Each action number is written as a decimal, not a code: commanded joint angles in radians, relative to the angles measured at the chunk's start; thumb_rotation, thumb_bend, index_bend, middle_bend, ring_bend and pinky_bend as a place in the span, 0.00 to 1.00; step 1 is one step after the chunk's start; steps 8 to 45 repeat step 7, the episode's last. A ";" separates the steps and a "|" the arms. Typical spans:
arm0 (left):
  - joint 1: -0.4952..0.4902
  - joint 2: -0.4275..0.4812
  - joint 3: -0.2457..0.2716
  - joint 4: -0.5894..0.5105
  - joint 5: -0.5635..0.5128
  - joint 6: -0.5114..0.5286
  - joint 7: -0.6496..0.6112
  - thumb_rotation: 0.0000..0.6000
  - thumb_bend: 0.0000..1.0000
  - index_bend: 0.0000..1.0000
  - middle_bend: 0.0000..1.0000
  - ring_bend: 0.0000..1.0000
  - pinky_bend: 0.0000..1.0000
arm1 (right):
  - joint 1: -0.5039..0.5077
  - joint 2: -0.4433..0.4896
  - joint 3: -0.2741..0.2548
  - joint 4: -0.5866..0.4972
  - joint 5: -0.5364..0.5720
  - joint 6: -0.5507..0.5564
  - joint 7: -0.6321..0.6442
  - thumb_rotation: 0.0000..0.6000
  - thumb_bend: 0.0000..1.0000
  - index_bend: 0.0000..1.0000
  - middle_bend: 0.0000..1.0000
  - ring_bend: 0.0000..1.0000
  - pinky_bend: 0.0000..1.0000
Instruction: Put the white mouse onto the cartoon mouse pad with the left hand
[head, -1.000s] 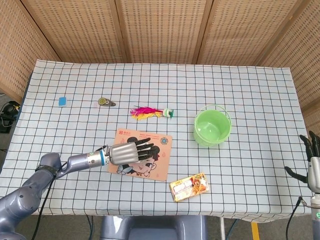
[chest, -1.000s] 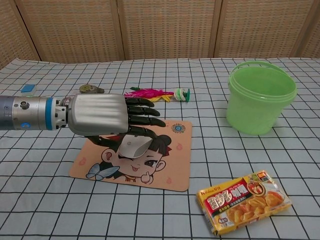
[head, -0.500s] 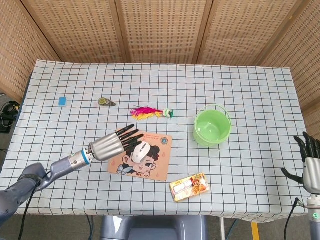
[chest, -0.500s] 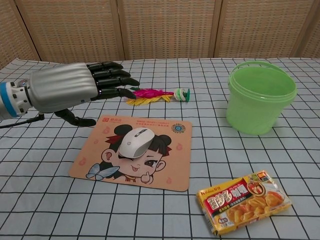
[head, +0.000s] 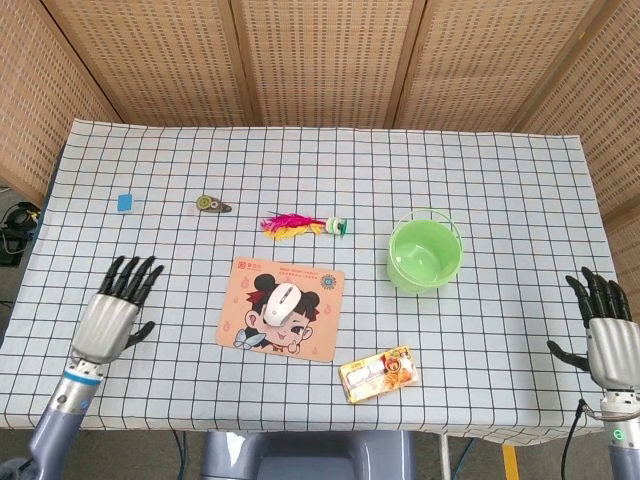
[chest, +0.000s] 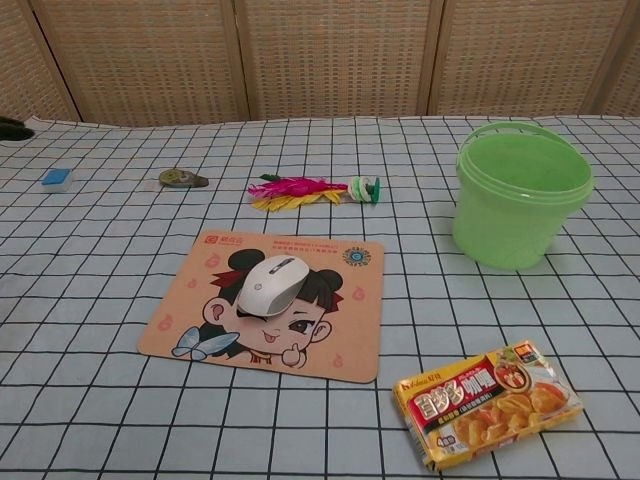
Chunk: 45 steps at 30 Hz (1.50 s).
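Observation:
The white mouse (head: 282, 303) (chest: 268, 284) lies on the cartoon mouse pad (head: 246, 325) (chest: 340, 340), over the printed girl's face, with nothing touching it. My left hand (head: 112, 313) hovers at the table's left front, well left of the pad, fingers spread and empty. My right hand (head: 609, 334) is off the table's right front corner, fingers apart and holding nothing. The chest view shows no clear view of either hand.
A green bucket (head: 425, 254) (chest: 520, 195) stands right of the pad. A yellow food box (head: 378, 373) (chest: 487, 404) lies at the front. Behind the pad are a feathered shuttlecock (head: 300, 225) (chest: 310, 189), a small round gadget (head: 211, 205) (chest: 181, 179) and a blue eraser (head: 125, 203) (chest: 56, 178).
My left hand let go of the mouse, lifted off the pad and drew back to the left front of the table. The mouse stays on the pad. My right hand shifted slightly.

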 joint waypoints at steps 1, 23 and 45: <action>0.092 0.017 -0.012 -0.061 -0.059 0.056 0.003 1.00 0.19 0.00 0.00 0.00 0.00 | -0.001 0.002 -0.008 -0.010 -0.011 0.005 -0.009 1.00 0.08 0.12 0.00 0.00 0.00; 0.141 0.011 -0.022 -0.033 -0.035 0.081 -0.026 1.00 0.19 0.00 0.00 0.00 0.00 | 0.001 0.001 -0.014 -0.017 -0.019 0.006 -0.022 1.00 0.08 0.12 0.00 0.00 0.00; 0.141 0.011 -0.022 -0.033 -0.035 0.081 -0.026 1.00 0.19 0.00 0.00 0.00 0.00 | 0.001 0.001 -0.014 -0.017 -0.019 0.006 -0.022 1.00 0.08 0.12 0.00 0.00 0.00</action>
